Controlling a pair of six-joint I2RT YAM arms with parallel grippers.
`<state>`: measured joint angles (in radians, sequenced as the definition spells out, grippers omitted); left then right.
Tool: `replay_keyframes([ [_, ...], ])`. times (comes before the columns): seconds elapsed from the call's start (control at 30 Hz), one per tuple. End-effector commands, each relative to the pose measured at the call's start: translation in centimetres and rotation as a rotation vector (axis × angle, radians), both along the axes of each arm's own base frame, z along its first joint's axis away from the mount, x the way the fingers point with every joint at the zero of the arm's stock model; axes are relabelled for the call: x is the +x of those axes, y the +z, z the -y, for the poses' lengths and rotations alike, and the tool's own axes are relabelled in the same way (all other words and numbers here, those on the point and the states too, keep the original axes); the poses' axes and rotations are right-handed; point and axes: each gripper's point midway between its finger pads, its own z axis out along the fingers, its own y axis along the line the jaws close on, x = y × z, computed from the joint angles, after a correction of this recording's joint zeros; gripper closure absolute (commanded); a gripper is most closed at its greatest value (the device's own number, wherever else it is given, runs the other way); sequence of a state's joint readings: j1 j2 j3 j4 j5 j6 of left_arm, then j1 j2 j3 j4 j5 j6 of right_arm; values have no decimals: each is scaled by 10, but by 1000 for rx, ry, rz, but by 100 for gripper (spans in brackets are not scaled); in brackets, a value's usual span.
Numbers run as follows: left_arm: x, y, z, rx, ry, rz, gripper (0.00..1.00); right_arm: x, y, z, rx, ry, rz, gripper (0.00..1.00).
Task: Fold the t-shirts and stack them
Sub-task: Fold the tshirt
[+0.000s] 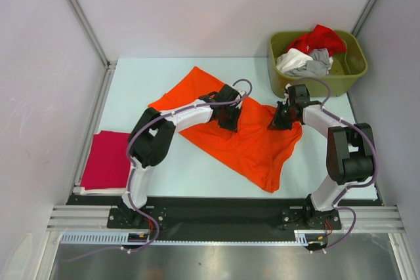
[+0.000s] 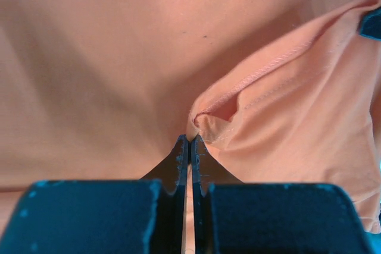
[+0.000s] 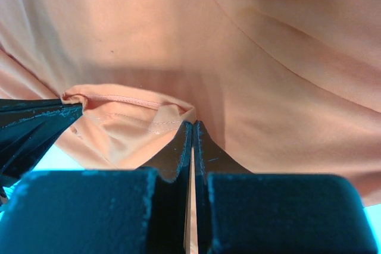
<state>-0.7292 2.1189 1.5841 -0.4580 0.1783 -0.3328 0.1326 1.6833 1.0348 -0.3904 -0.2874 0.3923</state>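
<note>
Pinching orange t-shirt (image 1: 244, 143): left gripper (image 2: 189, 142) and right gripper (image 3: 191, 127) clenched on hemmed edges. Likely soft, light, limp; seams grip best.

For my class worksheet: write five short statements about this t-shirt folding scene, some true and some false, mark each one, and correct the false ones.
1. The left gripper and the right gripper both touch the orange t-shirt. True.
2. The left gripper is wide open. False: it is shut, pinching orange cloth.
3. The olive-green bin is empty. False: it holds a red garment, a white garment and a grey garment.
4. A magenta-red t-shirt lies folded at the left edge of the table. True.
5. The orange t-shirt is inside the bin. False: it lies spread on the table.
</note>
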Motion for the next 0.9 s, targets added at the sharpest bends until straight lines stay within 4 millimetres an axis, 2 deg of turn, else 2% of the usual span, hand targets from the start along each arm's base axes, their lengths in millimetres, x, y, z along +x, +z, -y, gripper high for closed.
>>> replay_keyframes([
  [0.0, 14, 27, -1, -40, 37, 54, 99, 10, 24, 3, -18, -23, 59, 100],
  [0.17, 21, 23, -5, -33, 48, 51, 98, 11, 14, 7, -29, -22, 36, 100],
  [0.37, 27, 19, -5, -46, 43, 30, 99, 12, 12, 13, -59, -43, 16, 100],
  [0.57, 25, 30, 8, -101, -2, 22, 98, -8, 16, 20, -71, -81, -9, 100],
  [0.67, 25, 28, 12, -112, -19, 12, 95, -14, 13, 22, -69, -92, -19, 100],
  [0.87, 27, 21, 13, -102, -19, -3, 95, -7, 15, 28, -80, -112, -10, 100],
])
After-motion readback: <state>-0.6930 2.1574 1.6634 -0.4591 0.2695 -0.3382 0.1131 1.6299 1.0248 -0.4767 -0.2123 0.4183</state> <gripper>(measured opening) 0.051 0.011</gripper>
